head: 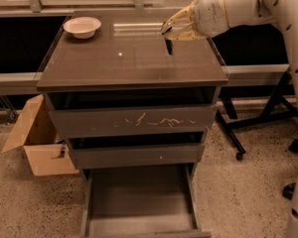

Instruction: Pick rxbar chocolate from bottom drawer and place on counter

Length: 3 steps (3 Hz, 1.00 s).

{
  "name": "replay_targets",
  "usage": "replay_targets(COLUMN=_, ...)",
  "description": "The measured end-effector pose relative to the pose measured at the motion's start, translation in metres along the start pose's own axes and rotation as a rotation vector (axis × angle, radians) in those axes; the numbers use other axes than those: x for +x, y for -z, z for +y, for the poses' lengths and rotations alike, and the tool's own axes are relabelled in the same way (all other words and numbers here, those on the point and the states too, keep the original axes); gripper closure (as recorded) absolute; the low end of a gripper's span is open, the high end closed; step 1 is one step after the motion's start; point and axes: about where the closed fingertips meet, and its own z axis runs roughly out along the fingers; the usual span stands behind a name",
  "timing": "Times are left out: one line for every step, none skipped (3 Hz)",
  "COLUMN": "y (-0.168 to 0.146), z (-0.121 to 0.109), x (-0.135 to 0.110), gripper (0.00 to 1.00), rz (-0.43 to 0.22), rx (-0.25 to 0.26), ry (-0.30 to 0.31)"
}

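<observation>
My gripper (172, 32) hangs over the right rear part of the counter (114, 63). It is shut on the rxbar chocolate (169, 46), a small dark bar that hangs upright below the fingers, its lower end above the counter top. The bottom drawer (139, 197) is pulled out towards me at the foot of the cabinet, and its tray shows nothing inside. The scratched top drawer front (134, 120) and the middle drawer (134, 155) stand slightly out.
A white bowl (82, 26) sits at the counter's back left corner. An open cardboard box (37, 143) stands on the floor left of the cabinet. A black wheeled stand (238, 143) is on the floor to the right. My white arm (283, 14) fills the upper right.
</observation>
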Motion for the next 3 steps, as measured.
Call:
replay_targets(y=-0.015, z=0.006, x=0.028, gripper=1.00, rz=0.035, rx=-0.046, ry=-0.056)
replay_targets(y=-0.036, z=0.008, x=0.048, gripper=1.00, rz=0.050, rx=-0.112, ry=-0.102)
replay_targets(y=-0.063, z=0.008, x=0.060, gripper=1.00, rz=0.053, rx=-0.175, ry=-0.136)
